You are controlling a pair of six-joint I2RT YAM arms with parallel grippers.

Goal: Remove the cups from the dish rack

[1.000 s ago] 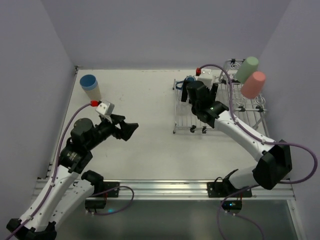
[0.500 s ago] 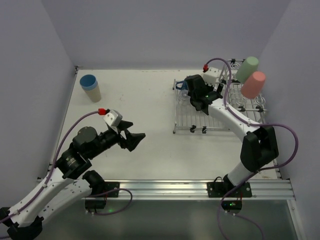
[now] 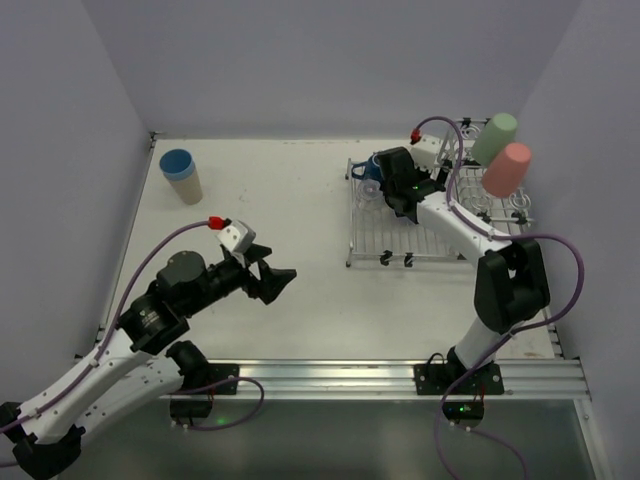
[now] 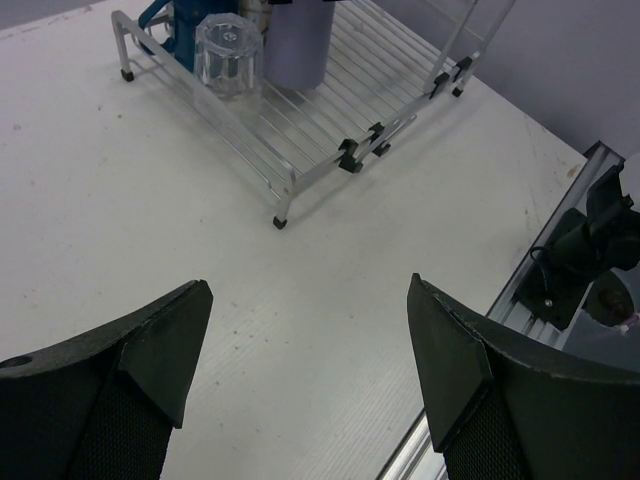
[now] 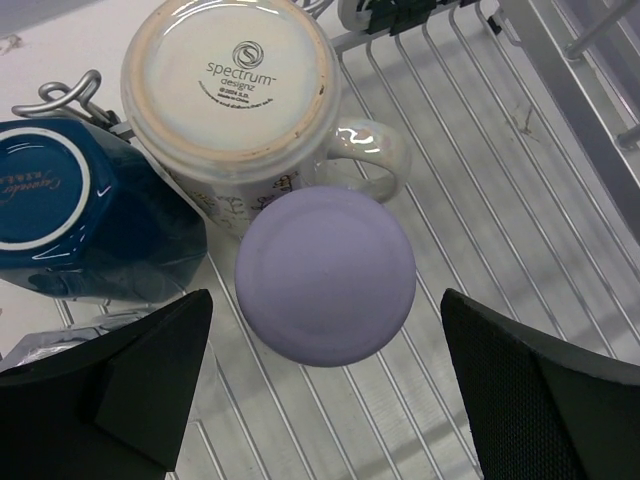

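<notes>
Coming down near the rack's upper-left corner in the top view, the right gripper hangs straight above the lavender cup. Its fingers are spread as wide as they go and hold nothing. A second ago it sat slightly further left in that view, higher above the dish rack, with the fingers a touch narrower. That reads as a line-up for the next pick, with no contact yet.

The left gripper has drifted right, towards the middle of the table. Its fingers are open and empty, and it is well apart from the rack.

The lavender cup is a plain, matte, round plastic tumbler standing upside down on the wires. Touching it at the upper left of the wrist view is the white mug, glossy and glazed, with a printed base and a loop handle. Left of that comes the dark-blue mug, shiny and also inverted. A clear glass with thick walls stands at the rack's left side.

The rack itself is thin silver wire in parallel rods, with small black feet. At the top right of the overhead view, a green cup and a pink cup tilt on the prongs. One beige tumbler with a blue top stands upright on the table at the upper left. I judge most of the unloading is still ahead.
</notes>
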